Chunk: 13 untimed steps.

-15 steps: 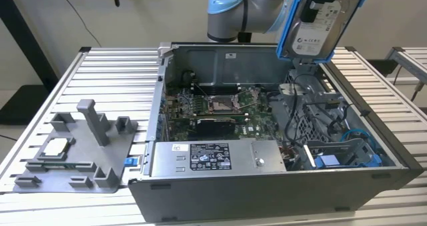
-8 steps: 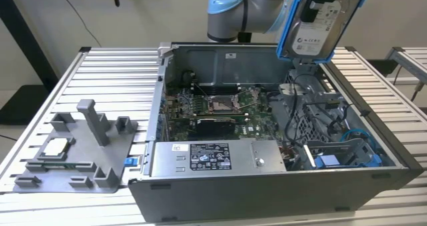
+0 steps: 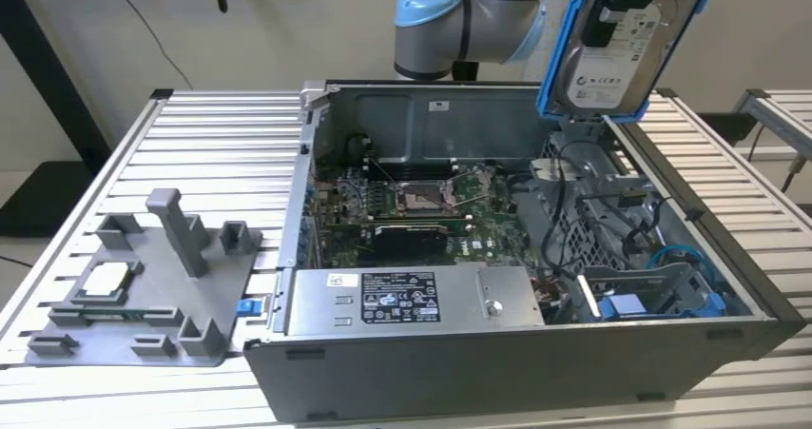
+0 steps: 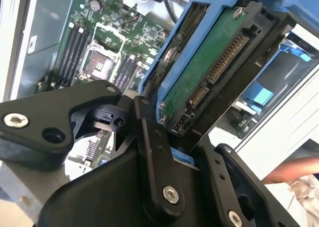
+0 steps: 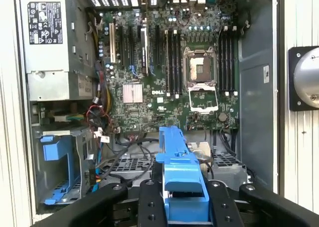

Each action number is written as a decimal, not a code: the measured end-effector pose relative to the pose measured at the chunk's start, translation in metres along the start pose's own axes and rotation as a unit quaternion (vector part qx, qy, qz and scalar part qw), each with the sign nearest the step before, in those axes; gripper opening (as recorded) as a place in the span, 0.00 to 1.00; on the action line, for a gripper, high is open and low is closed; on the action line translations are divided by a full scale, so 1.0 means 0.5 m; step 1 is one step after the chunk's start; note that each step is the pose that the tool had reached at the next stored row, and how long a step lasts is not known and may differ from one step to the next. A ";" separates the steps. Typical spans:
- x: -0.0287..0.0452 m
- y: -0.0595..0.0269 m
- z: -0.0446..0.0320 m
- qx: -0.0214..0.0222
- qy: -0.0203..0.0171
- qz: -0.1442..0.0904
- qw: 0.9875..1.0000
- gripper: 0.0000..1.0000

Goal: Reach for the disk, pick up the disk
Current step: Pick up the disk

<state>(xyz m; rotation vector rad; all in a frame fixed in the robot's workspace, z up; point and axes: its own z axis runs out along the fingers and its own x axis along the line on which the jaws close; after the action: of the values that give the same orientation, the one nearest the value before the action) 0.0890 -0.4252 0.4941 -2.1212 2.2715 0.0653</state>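
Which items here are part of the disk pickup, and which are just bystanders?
In the job:
the disk, lifted above the open computer case
the gripper, shut on the disk

Lying about:
grey fixture on the slatted table
empty blue bay
motherboard

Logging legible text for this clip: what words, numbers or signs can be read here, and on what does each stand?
Only one word can be quoted with confidence.
White label on the disk: print too small to read.
Black label on the power supply: symbols and print too small to read.
White marking on the motherboard: "DELL".
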 end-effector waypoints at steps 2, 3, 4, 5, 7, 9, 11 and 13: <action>0.016 -0.001 -0.001 0.002 -0.001 0.000 1.000 0.00; 0.025 -0.002 -0.001 0.003 -0.001 0.000 1.000 0.00; 0.034 -0.002 -0.001 0.004 -0.001 0.000 1.000 0.00; 0.043 -0.003 -0.002 0.004 -0.001 0.000 1.000 0.00; 0.061 -0.004 -0.002 0.006 -0.001 0.000 1.000 0.00; 0.080 -0.005 -0.002 0.007 -0.002 0.000 1.000 0.00; 0.098 -0.006 -0.003 0.007 -0.002 0.000 1.000 0.00; 0.116 -0.006 -0.004 0.007 -0.002 0.000 1.000 0.00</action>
<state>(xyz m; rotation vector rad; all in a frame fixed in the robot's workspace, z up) 0.0880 -0.4832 0.4928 -2.1134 2.2623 0.0525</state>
